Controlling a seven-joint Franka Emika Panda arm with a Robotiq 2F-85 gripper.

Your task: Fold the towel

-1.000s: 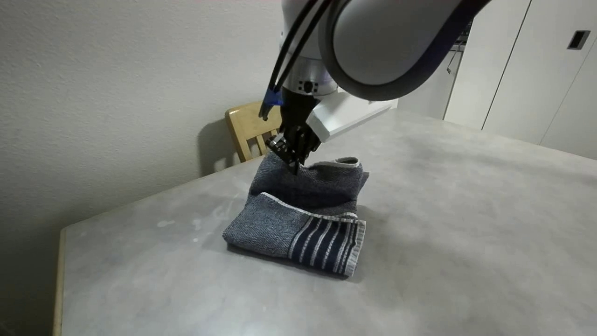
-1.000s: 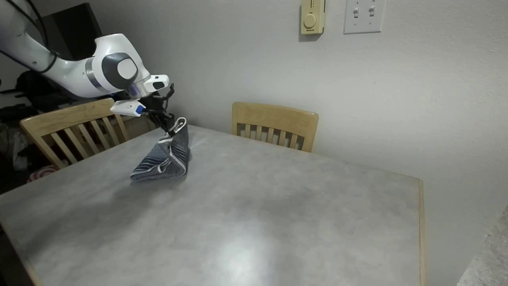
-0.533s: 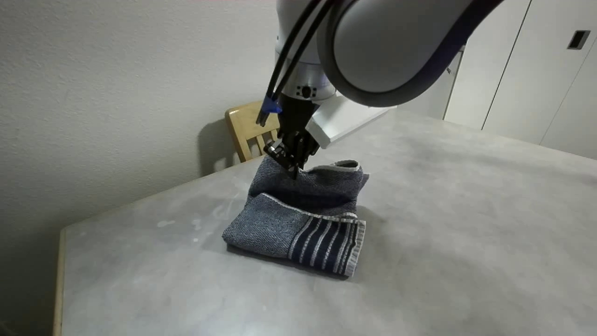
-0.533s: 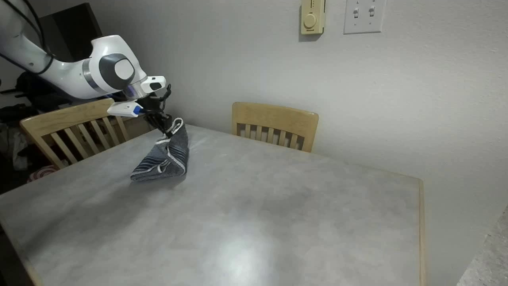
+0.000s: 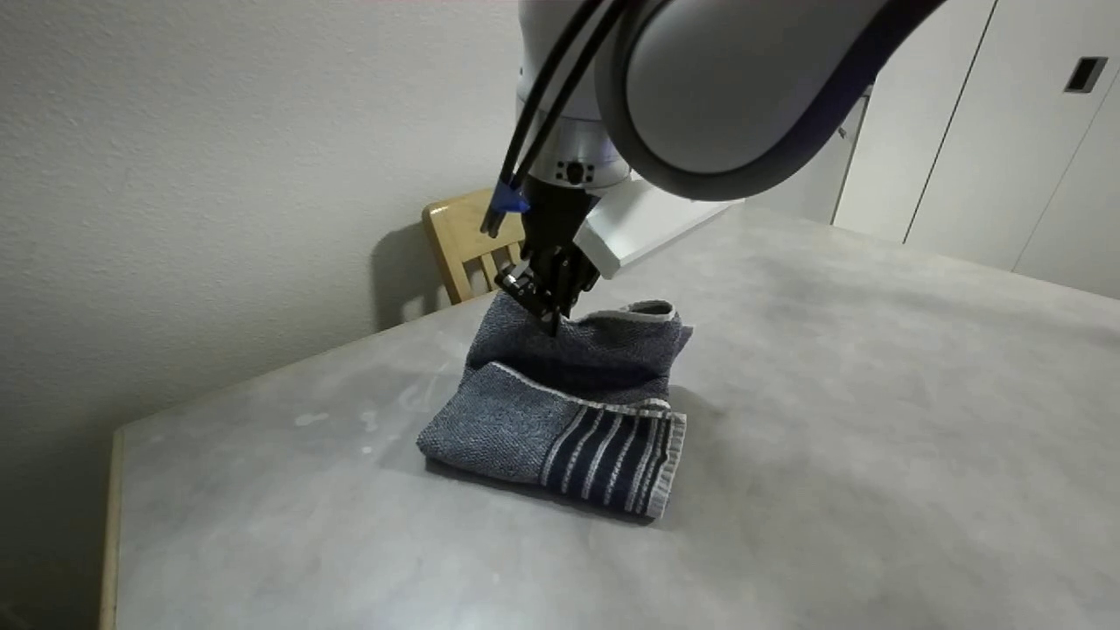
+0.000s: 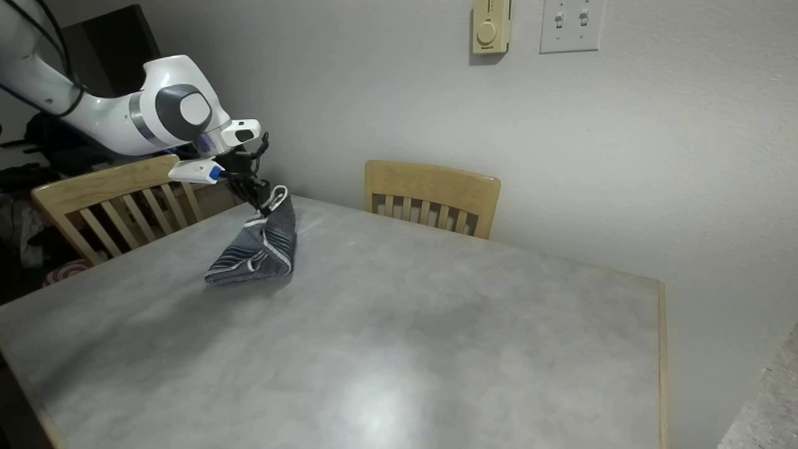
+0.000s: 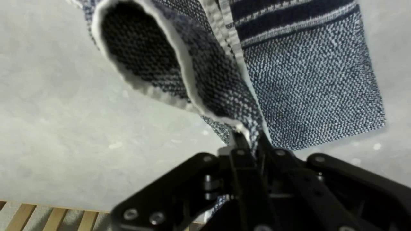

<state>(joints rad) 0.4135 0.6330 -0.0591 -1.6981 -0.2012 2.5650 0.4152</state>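
On the mottled grey table with a pale wooden rim (image 5: 875,420), near its wall-side edge, sits the blue-grey terry towel with white edging and a band of thin white stripes (image 5: 556,416), partly folded by my reading. One portion rests on the table in layers, its stripes showing on top at one end and a white hem running along the side next to the raised cloth; that looks like a fold already made, and fairly squarely. The other portion stands up from the table. The black, jointed two-jaw gripper (image 7: 252,142), above the table, has its jaws close together on the white-edged top of this raised portion, so it holds the towel. Beside the grip, in the wrist view, the edging bows into an open loop.

What seems left is to carry the raised portion over the low one, lay it down towards the table and let go. I would put the job past its middle, probably on a last fold. Whether the lowest layers lie flat against the table cannot be told.
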